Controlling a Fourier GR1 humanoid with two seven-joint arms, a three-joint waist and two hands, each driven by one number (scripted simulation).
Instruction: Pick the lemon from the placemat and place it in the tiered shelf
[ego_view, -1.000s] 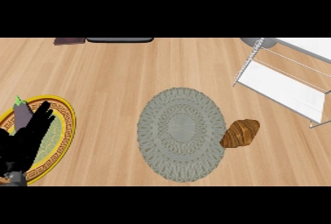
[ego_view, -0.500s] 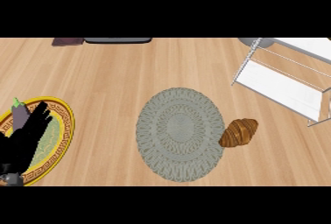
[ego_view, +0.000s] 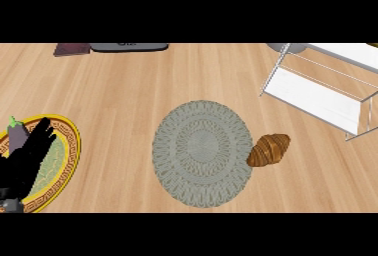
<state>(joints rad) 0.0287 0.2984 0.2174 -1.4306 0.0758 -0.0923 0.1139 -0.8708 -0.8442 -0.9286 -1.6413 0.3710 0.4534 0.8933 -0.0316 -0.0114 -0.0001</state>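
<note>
- lemon: none is seen anywhere in the head view; the grey round placemat (ego_view: 203, 152) carries nothing on top.
- nearest object: a brown croissant (ego_view: 269, 149) lies on the wood with its left end touching the placemat's right rim — it is not the thing to be moved.
- handling, judged: likely light, soft-crusted and easily crushed; not slippery. hold is best taken across the thick middle, thumb on one long side and fingers on the other, not at the tapered ends.
- look: glossy brown, ridged crosswise, plump at the centre, set at a slant.
- tiered shelf (ego_view: 317, 97): white, wire-framed, at upper right, well apart from the croissant.
- left hand (ego_view: 26, 160): at the left edge over a yellow-rimmed plate (ego_view: 70, 150), fingers straight, nothing held — resting.
- right hand: not shown, so its state cannot be told.
</note>
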